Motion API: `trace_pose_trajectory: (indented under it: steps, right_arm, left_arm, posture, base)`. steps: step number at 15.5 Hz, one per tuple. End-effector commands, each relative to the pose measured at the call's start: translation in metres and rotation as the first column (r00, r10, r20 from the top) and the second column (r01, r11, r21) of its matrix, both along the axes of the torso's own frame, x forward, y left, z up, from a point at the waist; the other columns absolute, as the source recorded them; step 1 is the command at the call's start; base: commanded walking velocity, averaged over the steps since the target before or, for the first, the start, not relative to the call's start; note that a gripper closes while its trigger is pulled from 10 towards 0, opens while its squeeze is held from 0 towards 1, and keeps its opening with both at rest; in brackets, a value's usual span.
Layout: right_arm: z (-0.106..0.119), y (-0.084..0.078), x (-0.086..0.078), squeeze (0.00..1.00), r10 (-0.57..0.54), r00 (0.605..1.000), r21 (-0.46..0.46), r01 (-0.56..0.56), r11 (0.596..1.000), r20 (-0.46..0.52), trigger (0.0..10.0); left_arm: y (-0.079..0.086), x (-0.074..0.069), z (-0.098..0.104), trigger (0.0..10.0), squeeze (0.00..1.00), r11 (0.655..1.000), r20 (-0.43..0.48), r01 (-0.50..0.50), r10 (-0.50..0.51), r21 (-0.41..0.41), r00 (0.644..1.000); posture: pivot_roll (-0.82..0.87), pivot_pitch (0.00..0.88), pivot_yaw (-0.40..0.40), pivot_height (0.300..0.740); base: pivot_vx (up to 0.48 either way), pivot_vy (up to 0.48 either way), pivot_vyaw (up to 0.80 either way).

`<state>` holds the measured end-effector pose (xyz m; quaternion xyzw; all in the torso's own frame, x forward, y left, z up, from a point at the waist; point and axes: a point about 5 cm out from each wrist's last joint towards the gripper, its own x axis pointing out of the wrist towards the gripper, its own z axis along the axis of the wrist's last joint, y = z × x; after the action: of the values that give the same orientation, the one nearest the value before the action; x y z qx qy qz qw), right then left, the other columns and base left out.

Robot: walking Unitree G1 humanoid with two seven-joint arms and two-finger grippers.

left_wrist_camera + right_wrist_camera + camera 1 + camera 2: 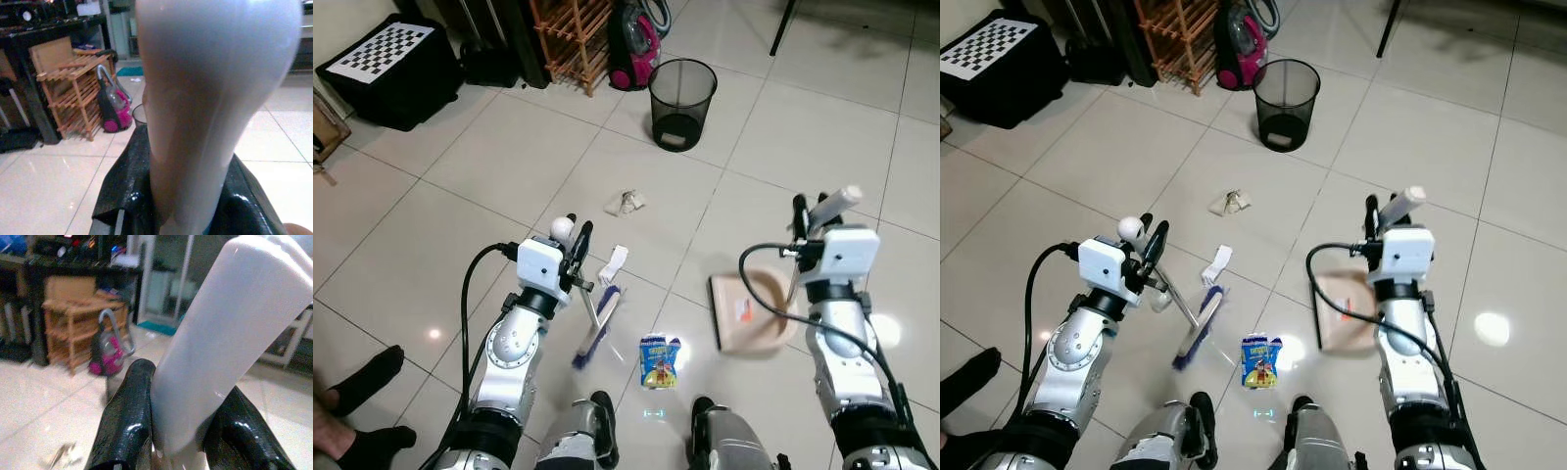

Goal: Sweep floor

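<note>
Head views: tiled floor (460, 186), 3 litter items — crumpled paper (626, 203), white scrap (613, 264), blue packet (659, 360). 1 black mesh bin (682, 103), 1 pink vacuum (635, 44), 1 wooden rack (570, 34), 1 checkerboard panel (386, 51).

L gripper (578, 257), forearm raised fwd, fingers clamped on broom (597, 321) handle; bristles on floor beside white scrap.

R gripper (808, 217), forearm roughly level fwd, pinching dustpan (751, 311) handle; pan flat on tile.

Wrist views: close handles betw. black fingers (128, 426), rack + vacuum at floor level.

Person's socked feet (357, 411) at L edge.
</note>
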<state>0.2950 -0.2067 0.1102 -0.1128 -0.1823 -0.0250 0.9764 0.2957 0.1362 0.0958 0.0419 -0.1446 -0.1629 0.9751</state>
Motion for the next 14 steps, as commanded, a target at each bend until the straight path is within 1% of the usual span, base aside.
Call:
trace_pose_trajectory:
  steps: [1,2,4,5,6,7,8,10,11,12,13,14]
  right_arm:
    - [-0.012,0.005,-0.006,0.00,0.016,0.999,-0.026,-0.017,1.000,-0.039,10.0]
    - [-0.015,0.006,-0.007,0.00,0.015,0.999,-0.025,-0.016,1.000,-0.050,10.0]
    - [-0.029,0.012,-0.014,0.00,0.005,0.995,-0.023,-0.007,1.000,-0.097,10.0]
    - [-0.034,0.014,-0.017,0.00,-0.004,0.994,-0.007,0.004,1.000,-0.112,10.0]
    - [-0.036,0.015,-0.018,0.00,-0.012,0.993,0.006,0.012,1.000,-0.119,10.0]
    - [-0.040,0.018,-0.019,0.00,-0.029,0.991,0.041,0.035,0.999,-0.134,10.0]
    - [-0.041,0.019,-0.020,0.00,-0.034,0.989,0.052,0.042,0.998,-0.141,10.0]
    - [-0.047,0.023,-0.021,0.00,-0.037,0.986,0.079,0.051,0.996,-0.164,10.0]
    - [-0.049,0.026,-0.022,0.00,-0.032,0.984,0.086,0.048,0.995,-0.175,10.0]
    - [-0.051,0.029,-0.022,0.00,-0.029,0.982,0.098,0.048,0.994,-0.184,10.0]
    - [-0.052,0.031,-0.022,0.00,-0.028,0.981,0.108,0.049,0.993,-0.191,10.0]
    - [-0.052,0.033,-0.021,0.00,-0.024,0.981,0.113,0.047,0.992,-0.194,10.0]
  left_arm:
    - [0.003,-0.003,-0.014,10.0,0.00,0.999,-0.089,-0.031,0.030,-0.016,0.996]
    - [0.003,-0.003,-0.014,10.0,0.00,0.999,-0.095,-0.032,0.030,-0.024,0.995]
    - [-0.001,-0.005,-0.020,10.0,0.00,0.999,-0.136,-0.015,0.011,-0.031,0.991]
    - [-0.002,-0.005,-0.024,10.0,0.00,0.999,-0.168,-0.009,0.001,-0.045,0.986]
    - [-0.002,-0.005,-0.024,10.0,0.00,0.999,-0.174,-0.007,-0.001,-0.049,0.985]
    - [-0.003,-0.003,-0.022,10.0,0.00,0.997,-0.177,-0.019,0.006,-0.077,0.984]
    - [-0.003,-0.001,-0.020,10.0,0.00,0.995,-0.179,-0.028,0.010,-0.098,0.984]
    - [-0.007,0.003,-0.015,10.0,0.00,0.986,-0.183,-0.031,0.000,-0.164,0.983]
    - [-0.011,0.005,-0.011,10.0,0.00,0.975,-0.182,-0.016,-0.025,-0.222,0.983]
    - [-0.016,0.008,-0.004,10.0,0.00,0.941,-0.184,0.000,-0.067,-0.339,0.981]
    - [-0.020,0.011,0.002,10.0,0.00,0.905,-0.181,0.014,-0.100,-0.425,0.978]
    - [-0.022,0.013,0.007,10.0,0.00,0.875,-0.173,0.023,-0.122,-0.483,0.977]
  posture:
    - [0.03,0.274,0.084,0.740]
    - [0.03,0.273,0.085,0.740]
    - [0.04,0.272,0.090,0.740]
    - [0.04,0.272,0.092,0.740]
    - [0.04,0.271,0.093,0.740]
    - [0.04,0.269,0.094,0.740]
    - [0.04,0.267,0.094,0.740]
    - [0.04,0.264,0.092,0.740]
    - [0.04,0.263,0.092,0.740]
    - [0.03,0.262,0.091,0.740]
    - [0.03,0.260,0.090,0.740]
    - [0.03,0.258,0.089,0.740]
  base:
    - [0.000,0.000,0.00]
    - [0.000,0.000,0.00]
    - [0.000,0.000,0.00]
    - [0.000,0.000,0.00]
    - [0.000,0.000,0.00]
    - [0.000,0.000,0.00]
    - [0.000,0.000,0.00]
    - [0.000,0.000,0.00]
    - [0.000,0.000,0.00]
    - [0.000,0.000,0.00]
    - [0.000,0.000,0.00]
    - [0.000,0.000,0.00]
